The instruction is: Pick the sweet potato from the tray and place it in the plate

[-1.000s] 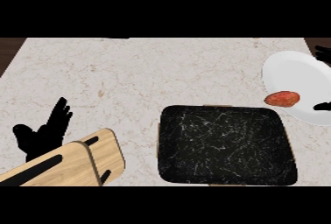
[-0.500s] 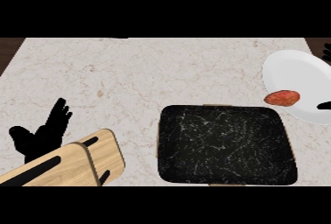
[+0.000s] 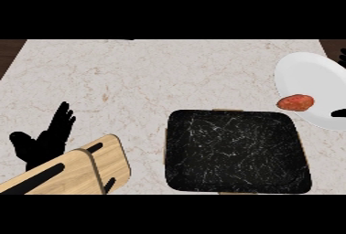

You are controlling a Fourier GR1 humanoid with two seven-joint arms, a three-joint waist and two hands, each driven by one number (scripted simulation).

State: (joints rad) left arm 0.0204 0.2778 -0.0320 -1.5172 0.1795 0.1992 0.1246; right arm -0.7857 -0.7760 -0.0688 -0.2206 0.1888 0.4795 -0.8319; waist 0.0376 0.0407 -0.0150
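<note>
**Sweet potato lies on the plate's near-left edge**

The sweet potato [image 3: 295, 102] rests on the white plate [image 3: 310, 77], at its lower left rim, just beyond the far right corner of the tray [image 3: 236, 155]. The tray is black with pale marbled veins and small wooden tabs showing at its far and near edges; it sits on the pale stone surface [image 3: 148, 73] toward the lower right of the head view. The plate stands at the right edge, partly cut off by the frame.

The left hand [image 3: 44, 139] shows at the lower left, resting above the surface with its fingers straight and pointing up, thumb spread to the side, holding nothing. In front of it is a light wood-toned knife block with black slots, coming in from the lower edge.

Of the right hand only dark slivers appear at the right edge: one [image 3: 337, 112] over the plate's near rim, just right of the sweet potato and apart from it. Whether its fingers are open or closed cannot be told.
</note>
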